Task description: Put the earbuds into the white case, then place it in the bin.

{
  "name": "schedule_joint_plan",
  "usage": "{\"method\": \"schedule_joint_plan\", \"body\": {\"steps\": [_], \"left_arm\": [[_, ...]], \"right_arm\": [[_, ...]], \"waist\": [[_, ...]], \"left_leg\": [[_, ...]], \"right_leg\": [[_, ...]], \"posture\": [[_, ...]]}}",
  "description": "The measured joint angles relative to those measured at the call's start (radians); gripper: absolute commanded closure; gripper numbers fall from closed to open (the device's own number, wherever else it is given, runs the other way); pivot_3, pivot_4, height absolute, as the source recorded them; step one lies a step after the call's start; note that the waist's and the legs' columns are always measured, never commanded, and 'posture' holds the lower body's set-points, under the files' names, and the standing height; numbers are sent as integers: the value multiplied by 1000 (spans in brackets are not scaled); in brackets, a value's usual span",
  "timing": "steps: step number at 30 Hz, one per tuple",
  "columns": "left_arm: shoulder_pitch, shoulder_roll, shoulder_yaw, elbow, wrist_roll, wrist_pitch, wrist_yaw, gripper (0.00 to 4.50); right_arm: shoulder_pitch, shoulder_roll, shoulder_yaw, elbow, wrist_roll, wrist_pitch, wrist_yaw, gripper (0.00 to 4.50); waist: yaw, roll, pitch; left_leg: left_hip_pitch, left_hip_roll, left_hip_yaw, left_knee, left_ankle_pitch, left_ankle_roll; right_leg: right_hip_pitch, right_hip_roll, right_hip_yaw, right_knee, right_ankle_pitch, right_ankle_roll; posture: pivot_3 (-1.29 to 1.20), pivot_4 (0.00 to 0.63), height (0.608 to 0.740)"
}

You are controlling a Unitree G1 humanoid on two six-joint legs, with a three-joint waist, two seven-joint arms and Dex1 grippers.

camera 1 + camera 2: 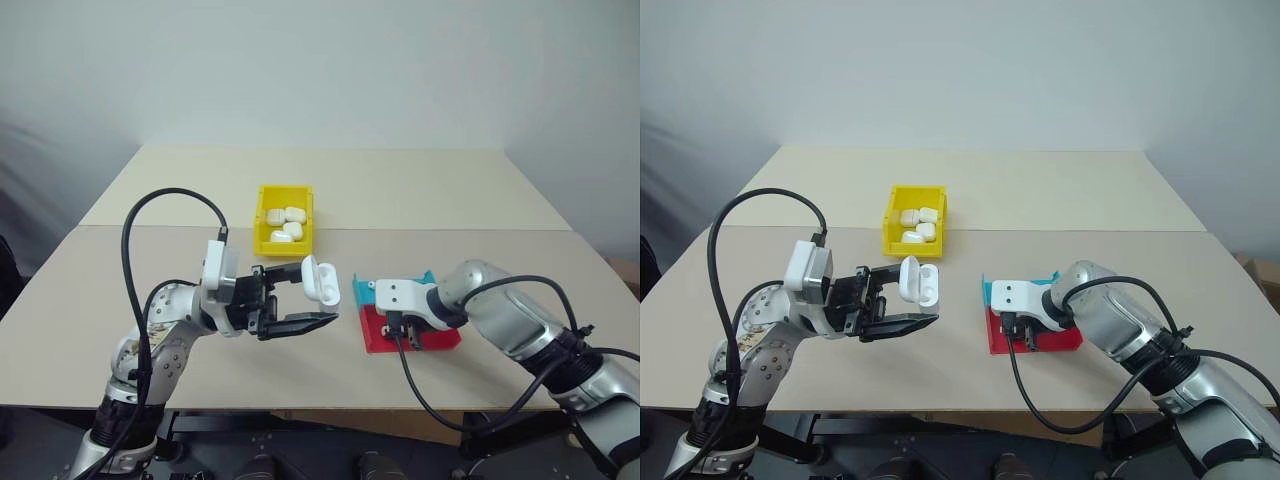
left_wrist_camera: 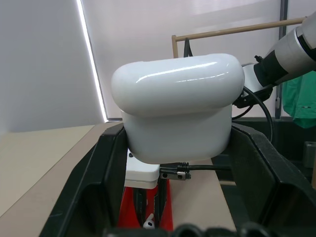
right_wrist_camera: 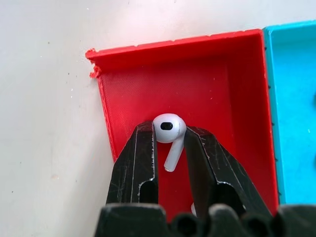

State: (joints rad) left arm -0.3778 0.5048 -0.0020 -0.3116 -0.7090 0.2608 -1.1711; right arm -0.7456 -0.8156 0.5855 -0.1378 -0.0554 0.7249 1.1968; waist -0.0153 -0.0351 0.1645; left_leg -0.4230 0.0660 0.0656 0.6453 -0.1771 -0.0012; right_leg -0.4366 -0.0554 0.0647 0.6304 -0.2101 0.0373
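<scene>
Over the beige counter (image 1: pixel 200 255), the left hand (image 1: pixel 292 298) hangs out in front of the robot, pointing toward its right, clamped tight on the white case (image 1: pixel 321 281). The case sits between the black fingers with its flip lid swung open; in the left wrist view the glossy rounded shell (image 2: pixel 177 106) looms large, wedged between the two finger pads.

Across on the right, the right hand (image 3: pixel 169 136) is tipped down into the shallow red tray (image 3: pixel 217 94), and there it is: one earbud (image 3: pixel 169 129) caught between the fingertips, bud end up, short stem hanging down between them. The fingers are closed in on the bud, pinching it from both sides just above the tray floor. The teal tray (image 3: pixel 296 98) lies touching the red one along one wall. From the head camera the right wrist (image 1: pixel 405 298) covers much of both trays, near the counter's front edge.

Farther back, toward the middle of the counter, stands the yellow bin (image 1: pixel 283 221), well apart from both hands. Several closed white cases (image 1: pixel 288 226) already lie inside it, bunched together on its floor.

A black cable (image 1: pixel 160 210) loops up from the left arm.
</scene>
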Motion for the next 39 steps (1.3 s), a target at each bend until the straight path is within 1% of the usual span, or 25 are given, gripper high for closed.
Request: {"method": "schedule_joint_plan", "body": {"steps": [3, 4, 7, 8, 9, 10, 13, 16, 17, 19, 22, 25, 32, 39], "left_arm": [[-1, 1, 1, -1, -2, 2, -1, 1736], [-3, 1, 0, -1, -4, 4, -2, 1736], [-12, -7, 0, -3, -24, 8, -7, 1736], [-19, -16, -2, -3, -32, 11, -8, 1736], [-22, -20, -3, -3, -38, 14, -8, 1736], [-32, -26, -6, -4, -42, 25, -8, 1736], [-45, -27, -7, -4, -49, 46, -5, 1736], [-70, -43, -16, -4, -55, 62, 7, 1736], [-84, -48, -22, -5, -56, 73, 13, 1736], [-102, -56, -26, -9, -57, 87, 26, 1736], [-127, -56, -48, -9, -45, 111, 45, 1736], [-136, -57, -60, -9, -39, 126, 55, 1736], [-163, -61, -64, -9, -38, 138, 62, 1736], [-164, -60, -65, -6, -38, 137, 46, 1736]], "right_arm": [[27, -8, -48, -43, 30, 40, 1, 3886], [39, -13, -93, -74, 61, 72, 1, 3886], [71, -6, -318, -192, 194, 194, -14, 3886], [105, 36, -455, -243, 250, 225, -51, 3886], [128, 77, -536, -273, 283, 236, -79, 3886], [180, 158, -672, -325, 339, 241, -131, 3886], [245, 293, -858, -399, 463, 244, -229, 3886], [229, 421, -1037, -477, 674, 287, -351, 3886], [215, 441, -1067, -501, 744, 303, -387, 3886], [201, 452, -1092, -550, 877, 328, -454, 3886], [203, 453, -1075, -594, 1043, 352, -558, 3886], [218, 433, -1028, -611, 1128, 352, -627, 3886], [253, 373, -939, -617, 1199, 297, -709, 3886], [271, 319, -864, -617, 1206, 220, -736, 3886]], "waist": [[1, 0, 0], [1, 0, 0], [2, 0, 0], [3, -1, 0], [4, -1, -1], [4, -2, -1], [3, -1, -1], [-3, -1, -1], [-4, -1, -1], [-6, -1, -1], [-7, -1, -1], [-8, -1, -1], [-9, -1, -1], [-9, -1, -1]], "left_leg": [[-1, 0, 0, 0, 0, 0], [-1, 0, 0, 0, 0, 0], [-1, 0, 0, 0, 0, 0], [-1, 0, -1, 0, 0, 0], [0, 0, -2, 0, 0, 0], [0, 1, -3, 0, 0, 0], [0, 1, -4, 0, 0, 0], [0, 1, -4, 0, 0, 0], [0, 1, -4, 0, 0, 0], [1, 1, -4, -1, 0, 0], [1, 1, -4, -1, 0, 0], [0, 1, -4, -1, 0, 0], [0, 1, -4, -1, 0, 0], [0, 1, -4, -1, 0, 0]], "right_leg": [[-1, 0, 0, 0, 0, 0], [-1, 0, 0, 0, 0, 1], [0, 0, 0, 0, 2, 3], [0, 0, -1, -1, 2, 3], [2, 0, -2, -1, 2, 4], [2, 1, -3, -1, 2, 4], [2, 1, -3, 0, 3, 5], [2, 1, -2, 0, 3, 5], [2, 1, -2, 0, 3, 5], [2, 1, -2, 0, 3, 4], [2, 1, -2, 0, 1, 2], [2, 1, -2, 0, 0, 0], [2, 1, -2, -1, 0, -1], [2, 1, -2, -1, -1, -1]], "posture": [[0, 150, 740], [0, 150, 740], [0, 150, 740], [0, 150, 740], [0, 150, 740], [0, 150, 740], [0, 150, 740], [0, 150, 740], [0, 150, 740], [0, 150, 740], [0, 150, 740], [0, 150, 740], [0, 150, 740], [0, 150, 740]]}}
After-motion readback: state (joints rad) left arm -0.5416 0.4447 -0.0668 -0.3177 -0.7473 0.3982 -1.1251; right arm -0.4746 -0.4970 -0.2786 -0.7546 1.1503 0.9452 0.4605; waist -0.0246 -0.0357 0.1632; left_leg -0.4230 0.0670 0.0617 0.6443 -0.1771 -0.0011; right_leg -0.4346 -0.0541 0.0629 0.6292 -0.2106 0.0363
